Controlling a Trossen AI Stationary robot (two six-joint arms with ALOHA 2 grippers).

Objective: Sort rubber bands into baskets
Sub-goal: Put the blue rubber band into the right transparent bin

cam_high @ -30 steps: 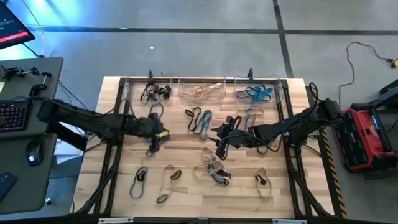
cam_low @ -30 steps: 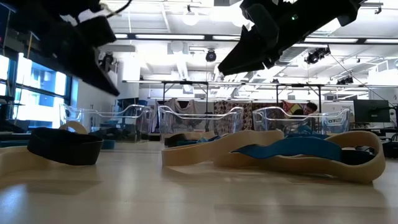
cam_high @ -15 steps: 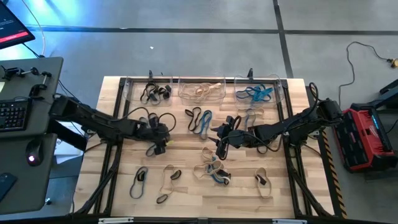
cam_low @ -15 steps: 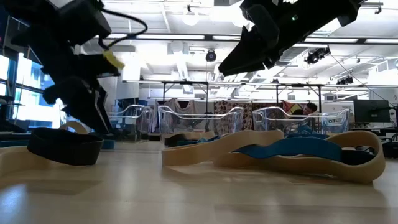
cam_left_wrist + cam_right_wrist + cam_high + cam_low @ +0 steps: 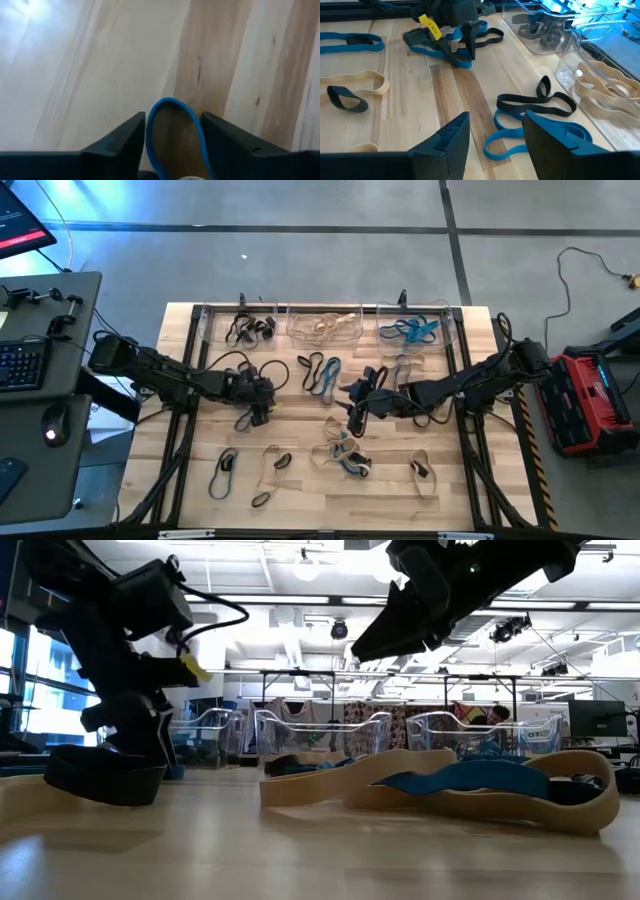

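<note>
Three clear baskets stand along the far edge: one with black bands (image 5: 245, 328), one with tan bands (image 5: 325, 325), one with blue bands (image 5: 415, 328). My left gripper (image 5: 258, 412) points down onto a small pile of blue and black rubber bands (image 5: 445, 47) left of the table's middle. It is open, with a blue band's loop end (image 5: 172, 130) between its fingers. It also shows in the low view (image 5: 140, 745), beside a black band (image 5: 105, 775). My right gripper (image 5: 350, 394) is open and empty, raised above the table's middle (image 5: 495, 135). My left gripper comes at the blue band from above, pointing down. The band's rounded loop end (image 5: 150, 125) lies on the wood between the two fingers (image 5: 120, 142), close to both. I cannot tell whether the fingers touch it.
Loose bands lie about the table: a black and a blue one (image 5: 320, 373) near the middle, a tan and blue heap (image 5: 342, 455) toward the near side, others at near left (image 5: 225, 470) and near right (image 5: 422, 470). A metal frame (image 5: 470, 450) runs along the table's sides.
My left gripper has gone down to the table top and a little toward the table's right edge, onto the pile of blue and black bands.
</note>
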